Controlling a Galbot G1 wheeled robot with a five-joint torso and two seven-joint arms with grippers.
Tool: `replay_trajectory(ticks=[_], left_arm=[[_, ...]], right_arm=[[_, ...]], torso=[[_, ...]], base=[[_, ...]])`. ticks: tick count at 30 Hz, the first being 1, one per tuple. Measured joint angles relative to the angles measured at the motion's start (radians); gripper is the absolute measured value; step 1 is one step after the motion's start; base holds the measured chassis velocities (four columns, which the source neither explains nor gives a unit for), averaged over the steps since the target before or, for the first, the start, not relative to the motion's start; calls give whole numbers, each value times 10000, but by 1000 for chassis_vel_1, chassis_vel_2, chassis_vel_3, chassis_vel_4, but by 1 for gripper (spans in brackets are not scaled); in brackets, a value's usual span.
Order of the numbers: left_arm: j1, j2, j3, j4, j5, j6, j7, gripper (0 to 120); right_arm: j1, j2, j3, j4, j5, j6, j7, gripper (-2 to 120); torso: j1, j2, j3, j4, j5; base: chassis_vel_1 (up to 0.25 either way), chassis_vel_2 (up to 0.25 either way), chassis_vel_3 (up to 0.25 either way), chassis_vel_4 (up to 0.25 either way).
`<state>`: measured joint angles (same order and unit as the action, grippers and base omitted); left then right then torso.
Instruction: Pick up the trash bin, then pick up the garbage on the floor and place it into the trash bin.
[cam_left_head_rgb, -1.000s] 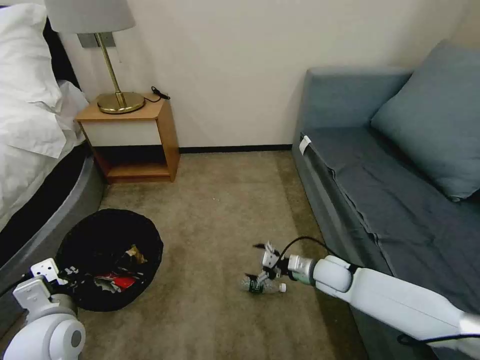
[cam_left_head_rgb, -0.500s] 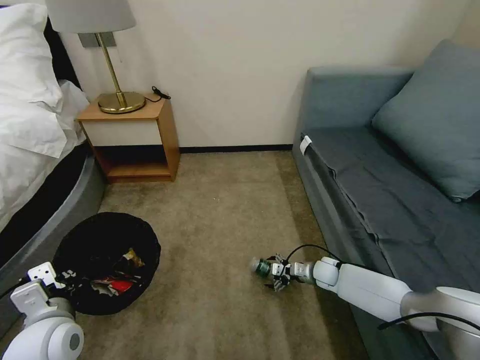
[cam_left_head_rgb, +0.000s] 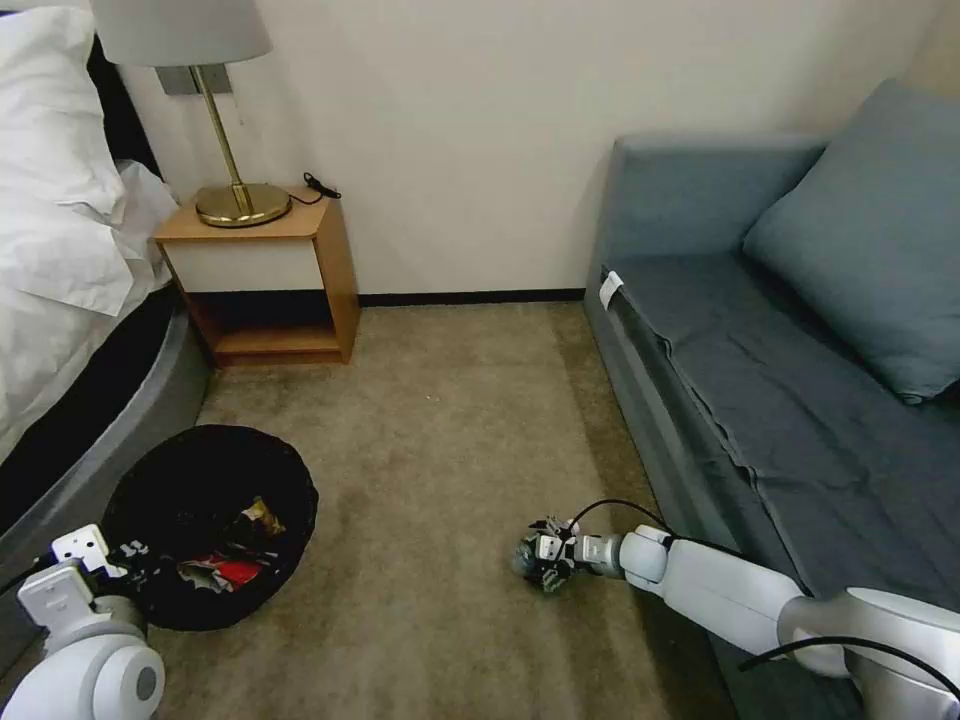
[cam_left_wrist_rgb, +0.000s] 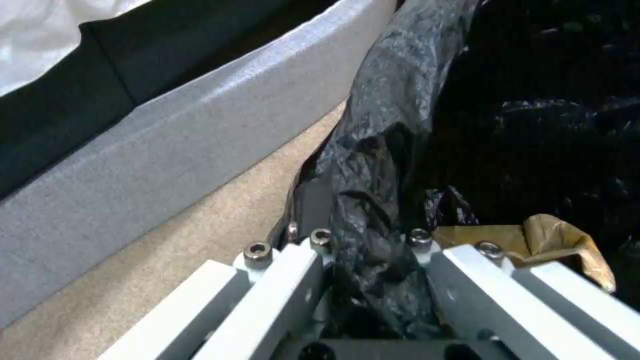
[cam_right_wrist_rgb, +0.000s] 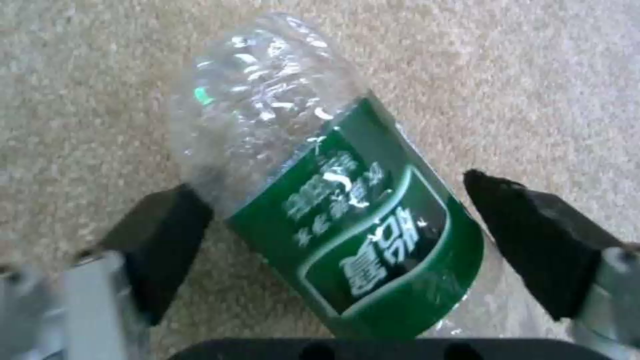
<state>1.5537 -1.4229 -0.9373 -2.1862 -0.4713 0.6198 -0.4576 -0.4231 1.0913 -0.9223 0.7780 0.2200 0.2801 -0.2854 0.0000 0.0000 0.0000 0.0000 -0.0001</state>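
Beige-brown carpet (cam_left_head_rgb: 440, 420) covers the floor of a bedroom. At far left is a bed (cam_left_head_rgb: 60, 250) with white linen, and beside it against the far wall a wooden nightstand (cam_left_head_rgb: 270, 275) carrying a brass lamp (cam_left_head_rgb: 225, 150). A blue-grey sofa (cam_left_head_rgb: 790, 350) runs along the right side.

Near left, the trash bin (cam_left_head_rgb: 205, 520) sits just beside the bed's grey base (cam_left_wrist_rgb: 167, 150), its mouth facing up, with a red packet (cam_left_head_rgb: 225, 570) and tan paper (cam_left_wrist_rgb: 533, 240) inside the black liner. The left gripper (cam_left_head_rgb: 115, 560) is at the bin's near-left rim; in the left wrist view its fingers (cam_left_wrist_rgb: 287, 285) are pinched together on the rim and the bunched bag.

To the right, on open carpet in front of the sofa, lies the bottle (cam_right_wrist_rgb: 320, 195), clear with a green label. It rests on its side, its long axis roughly in line with the gripper's reach and slightly slanted, its clear end pointing away from the wrist. The right arm (cam_left_head_rgb: 730, 595) stretches low from the near right, slanting down toward the floor. The right gripper (cam_left_head_rgb: 540, 562) straddles the bottle with its black pads (cam_right_wrist_rgb: 533, 240) spread apart, one on each side of the label, a gap showing beside the right-hand pad.
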Motion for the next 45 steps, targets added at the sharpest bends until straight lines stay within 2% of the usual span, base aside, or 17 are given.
replay_trajectory(ticks=[2, 5, 6, 10, 14, 19, 22, 26, 27, 30, 33, 37, 38, 40, 41, 44, 45], left_arm=[[-4, 9, 0, 9, -1, -4, 0, 3], [-15, 22, 7, 45, -5, -21, 8, 3], [-15, 22, 7, 45, -5, -21, 8, 3], [-35, 23, 25, 78, -5, -31, 22, 3], [-37, 19, 33, 81, 1, -33, 25, 3], [-53, 49, 29, 83, 3, -33, 26, 3], [-74, 62, 27, 96, 4, -33, 30, 3], [-99, 63, 62, 104, 7, -20, 31, 3], [-99, 63, 62, 104, 7, -20, 31, 3], [-110, 53, 136, 20, 19, 5, 27, 3], [-126, 41, 213, -65, 31, 18, 28, 3], [-160, 30, 401, -215, 34, 37, 29, 3], [-160, 30, 401, -215, 34, 37, 29, 3], [-175, 23, 482, -285, 42, 49, 29, 3], [-175, 23, 482, -285, 42, 49, 29, 3], [-191, -4, 587, -358, 72, 78, 34, 3], [-191, -4, 587, -358, 72, 78, 34, 3]], right_arm=[[-26, 30, 33, -36, -29, 55, 40, 90], [-58, 47, 87, -52, -44, 112, 107, 74], [-58, 47, 87, -52, -44, 112, 107, 74], [-61, 48, 130, -49, -47, 145, 148, 61], [-47, 61, 201, -47, -57, 189, 166, 42], [-41, -145, 560, 343, -15, 276, 280, 37], [59, -451, 1058, 1189, 190, 233, 396, 37], [565, -1015, 2542, 4055, 910, -212, 608, 37], [565, -1015, 2542, 4055, 910, -212, 608, 37], [1178, -1334, 2967, 6308, 2150, -848, 919, 37], [1542, -1368, 3021, 7501, 2946, -1174, 1324, 37], [1926, -862, 2559, 9563, 4784, -1674, 2997, 37], [1926, -862, 2559, 9563, 4784, -1674, 2997, 37], [2010, -255, 2130, 10256, 5741, -1895, 3968, 36], [2010, -255, 2130, 10256, 5741, -1895, 3968, 36], [2137, 967, 1385, 10565, 6532, -2041, 5083, 28], [2137, 967, 1385, 10565, 6532, -2041, 5083, 28]], torso=[[0, 1, 0, 0, 0], [0, 0, 0, 0, 0], [0, 0, 0, 0, 0], [0, 0, 0, 0, 0], [0, 0, 0, 0, 0], [0, 0, 0, 0, 4], [0, 0, 0, -3, 1], [0, 0, 0, 0, 1], [0, 0, 0, 0, 1], [0, 0, -1, 3, -3], [0, 0, -1, 1, -3], [0, 1, -1, -1, -2], [0, 1, -1, -1, -2], [0, 0, -1, 0, -1], [0, 0, -1, 0, -1], [0, 0, -1, 3, -2], [0, 0, -1, 3, -2]], base=[[0, 0, 0, 0], [0, 0, 0, 0], [0, 0, 0, 0], [0, 0, 0, 0], [0, 0, 0, 0], [0, 0, 0, 0], [0, 0, 0, 0], [0, 0, 0, 0], [0, 0, 0, 0], [0, 0, 0, 0], [0, 0, 0, 0], [0, 0, 0, 0], [0, 0, 0, 0], [0, 0, 0, 0], [0, 0, 0, 0], [0, 0, 0, 0], [0, 0, 0, 0]])
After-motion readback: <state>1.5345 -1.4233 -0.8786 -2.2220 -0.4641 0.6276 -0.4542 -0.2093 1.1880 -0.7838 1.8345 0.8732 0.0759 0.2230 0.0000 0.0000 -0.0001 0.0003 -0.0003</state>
